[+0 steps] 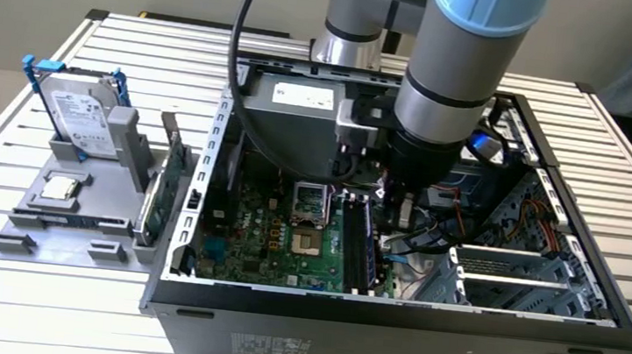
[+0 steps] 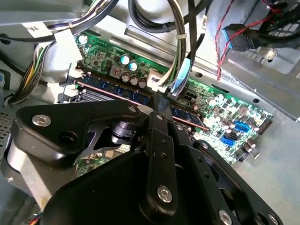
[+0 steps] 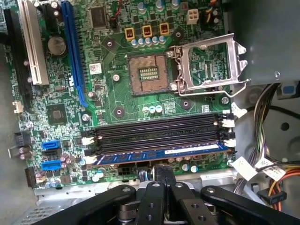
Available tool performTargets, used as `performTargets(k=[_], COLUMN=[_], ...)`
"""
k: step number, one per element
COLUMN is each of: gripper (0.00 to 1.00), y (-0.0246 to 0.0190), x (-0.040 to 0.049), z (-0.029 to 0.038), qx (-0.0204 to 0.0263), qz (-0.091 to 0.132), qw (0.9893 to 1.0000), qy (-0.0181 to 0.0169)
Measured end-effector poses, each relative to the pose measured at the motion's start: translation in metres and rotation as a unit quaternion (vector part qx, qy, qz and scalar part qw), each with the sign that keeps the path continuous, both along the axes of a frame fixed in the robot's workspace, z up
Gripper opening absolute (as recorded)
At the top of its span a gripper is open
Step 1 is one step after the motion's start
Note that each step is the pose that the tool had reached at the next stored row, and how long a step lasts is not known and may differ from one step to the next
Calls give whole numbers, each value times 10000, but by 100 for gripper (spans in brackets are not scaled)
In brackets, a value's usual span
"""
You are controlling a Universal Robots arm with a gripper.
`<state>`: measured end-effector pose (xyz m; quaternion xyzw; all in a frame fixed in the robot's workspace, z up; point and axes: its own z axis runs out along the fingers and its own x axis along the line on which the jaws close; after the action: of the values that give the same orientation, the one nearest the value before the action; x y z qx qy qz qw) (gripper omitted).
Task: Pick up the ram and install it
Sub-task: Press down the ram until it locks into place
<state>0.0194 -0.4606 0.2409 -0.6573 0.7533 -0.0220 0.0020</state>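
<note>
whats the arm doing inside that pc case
The robot arm has reached into the open computer case, its gripper right over the memory slots on the motherboard. The ram lies in the slot nearest the gripper. A hard drive stands outside on a grey holder.

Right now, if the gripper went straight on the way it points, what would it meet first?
Probably the ram, lying in the slot nearest the gripper on the motherboard. How far apart they are is unclear.
</note>
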Motion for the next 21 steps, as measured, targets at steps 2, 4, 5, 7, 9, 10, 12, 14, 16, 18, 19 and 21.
performTargets(k=[2, 4, 5, 7, 9, 10, 12, 14, 16, 18, 19, 21], gripper=[0, 0, 0, 0, 0, 0, 0, 0, 0, 0, 0, 0], y=[6, 15, 19, 26, 34, 39, 48, 51, 56, 62, 66, 71], x=[-8, -19, -24, -34, -45, -48, -54, -60, -68, -73, -75, -78], z=[-2, -1, -1, -2, -2, -3, -8, -18, -35, -59, -73, -98], qx=[2, 1, 1, 1, 1, 1, 2, 2, 2, 1, 1, 1], qz=[50, 83, 101, 136, 167, 175, 192, 206, 213, 216, 217, 219], qw=[10000, 10000, 9999, 9999, 9999, 9998, 9998, 9998, 9998, 9998, 9998, 9998], qy=[0, 0, 0, 0, 0, 3, 8, 12, 16, 18, 18, 20])
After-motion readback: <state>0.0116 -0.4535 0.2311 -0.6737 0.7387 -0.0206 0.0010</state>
